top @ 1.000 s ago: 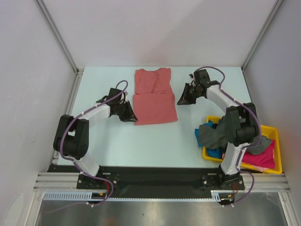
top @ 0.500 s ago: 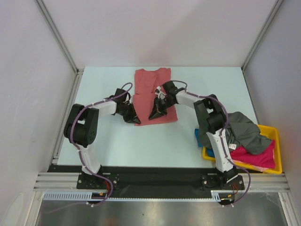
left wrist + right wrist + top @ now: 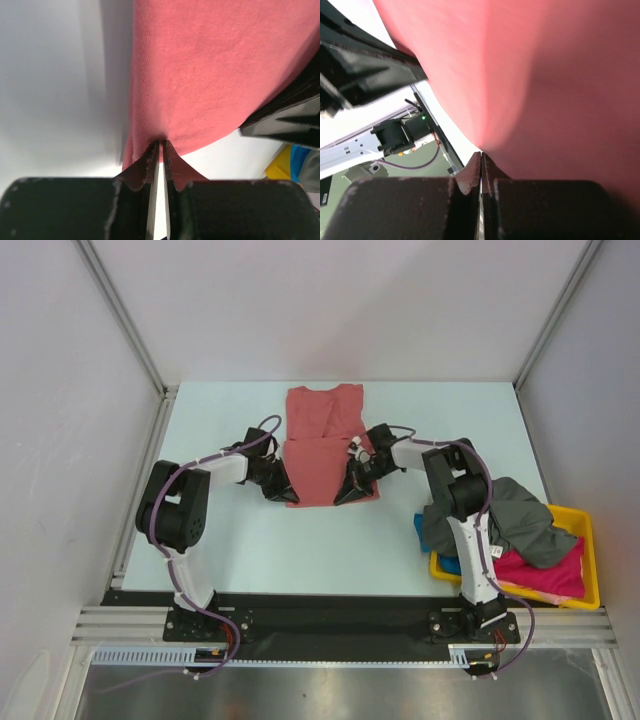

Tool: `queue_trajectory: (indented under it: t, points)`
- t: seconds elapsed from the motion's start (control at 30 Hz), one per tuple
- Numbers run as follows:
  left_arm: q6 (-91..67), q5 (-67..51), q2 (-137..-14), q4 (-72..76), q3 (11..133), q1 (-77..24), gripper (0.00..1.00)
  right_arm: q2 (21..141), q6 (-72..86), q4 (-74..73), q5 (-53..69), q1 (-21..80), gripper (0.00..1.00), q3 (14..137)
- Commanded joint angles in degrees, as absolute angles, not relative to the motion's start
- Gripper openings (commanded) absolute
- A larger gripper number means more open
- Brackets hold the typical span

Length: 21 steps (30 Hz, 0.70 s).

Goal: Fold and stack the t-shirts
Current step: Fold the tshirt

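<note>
A salmon-red t-shirt [image 3: 325,440] lies partly folded at the middle back of the table. My left gripper [image 3: 283,494] is at its near left corner, and in the left wrist view it [image 3: 161,146] is shut on the hem of the shirt [image 3: 210,65]. My right gripper [image 3: 350,492] is at the middle of the shirt's near edge. In the right wrist view it [image 3: 480,158] is shut on the edge of the shirt [image 3: 545,85]. A dark grey tee [image 3: 512,518], a magenta-pink tee [image 3: 548,576] and a bright blue tee [image 3: 452,563] are heaped at the right.
A yellow plastic tray [image 3: 590,532] holds the heaped tees at the near right, and the grey tee spills over its left rim. White walls close in the table on three sides. The right arm's fingers [image 3: 285,120] show in the left wrist view.
My right gripper swung left from beside the shirt onto it, then to the middle of its near edge. My left gripper stayed at the near left corner. The grey tee stayed put on the tray.
</note>
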State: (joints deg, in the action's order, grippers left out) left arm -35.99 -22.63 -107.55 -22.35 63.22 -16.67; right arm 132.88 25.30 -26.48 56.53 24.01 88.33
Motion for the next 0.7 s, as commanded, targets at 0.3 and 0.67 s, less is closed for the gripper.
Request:
queue_trajectory:
  t: [0.3, 0.67]
  points:
    - [-31.6, -15.5, -108.3, -24.3, 60.0, -16.9, 0.13, 125.6, 17.9, -34.5, 46.6, 10.5, 0.0, 76.1]
    - [-28.3, -9.9, -92.5, -32.2, 60.6, -17.7, 0.3, 108.3, 20.5, -37.1, 33.6, 7.4, 0.04, 70.9]
